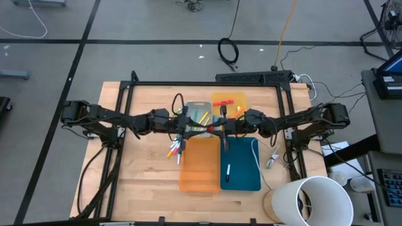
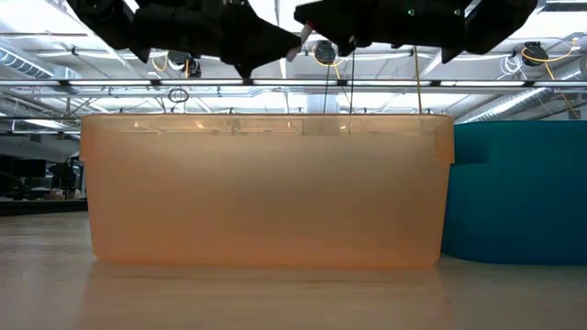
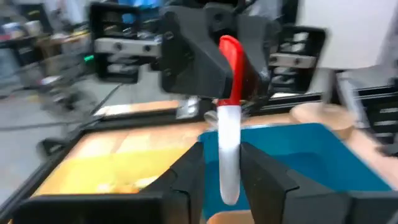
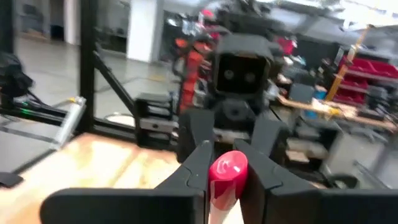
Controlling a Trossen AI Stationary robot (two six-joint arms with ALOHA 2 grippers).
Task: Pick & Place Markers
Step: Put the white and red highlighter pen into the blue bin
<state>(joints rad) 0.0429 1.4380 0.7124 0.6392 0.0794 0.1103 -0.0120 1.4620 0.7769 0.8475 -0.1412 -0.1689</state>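
Observation:
A marker with a white barrel point(image 3: 229, 149) and a red cap point(image 3: 231, 62) hangs in the air between my two grippers, above the trays at the table's middle point(image 1: 213, 127). My right gripper point(image 4: 228, 149) is shut on its capped end. My left gripper point(image 3: 222, 149) faces it from the table's left, its fingers standing slightly apart on either side of the white end; a sliver of gap shows beside the barrel. More markers lie in the grey tray point(image 1: 198, 113), on the wood point(image 1: 174, 149), and in the yellow tray point(image 1: 229, 103). My right gripper pinches the marker's red cap point(image 4: 227, 174) between its two fingers, coming level from the table's right. The marker lies along the fingers, its cap end toward the wrist and its white end pointing at the other gripper. It is held clear of the trays, roughly level.
An orange tray point(image 1: 200, 164) and a teal tray point(image 1: 240, 164) with one dark marker point(image 1: 227, 174) lie side by side below the grippers. A white cord point(image 1: 273, 160) and a white bucket point(image 1: 314, 199) are near the right front corner. A black frame point(image 1: 207, 83) borders the table.

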